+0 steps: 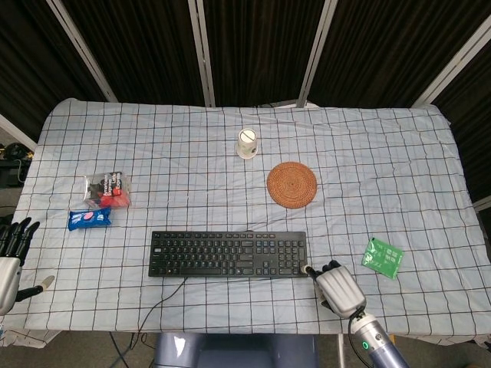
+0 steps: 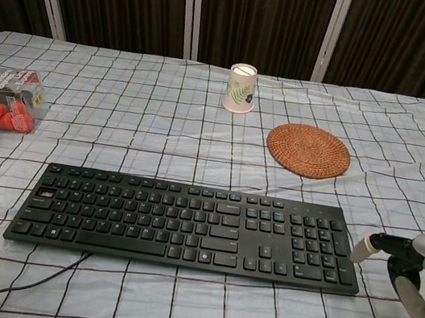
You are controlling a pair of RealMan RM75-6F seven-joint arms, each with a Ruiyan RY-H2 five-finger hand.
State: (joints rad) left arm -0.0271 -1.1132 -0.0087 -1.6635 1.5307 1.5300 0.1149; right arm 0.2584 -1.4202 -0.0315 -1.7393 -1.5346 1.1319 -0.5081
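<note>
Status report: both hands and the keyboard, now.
Right hand mostly closed, empty, at the right end of the black computer keyboard; contact unclear. Left hand open at the table's left edge. Green packet lies right of the right hand.

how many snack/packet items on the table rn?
3: clear pack with red pieces at left, blue packet just in front of it, green packet at right beyond the right hand.

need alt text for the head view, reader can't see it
Seen from above, the robot's right hand sits at the right end of a black keyboard on a checked tablecloth. Beyond lie a woven coaster, a paper cup and a green packet; the left hand rests open at the left edge.
</note>
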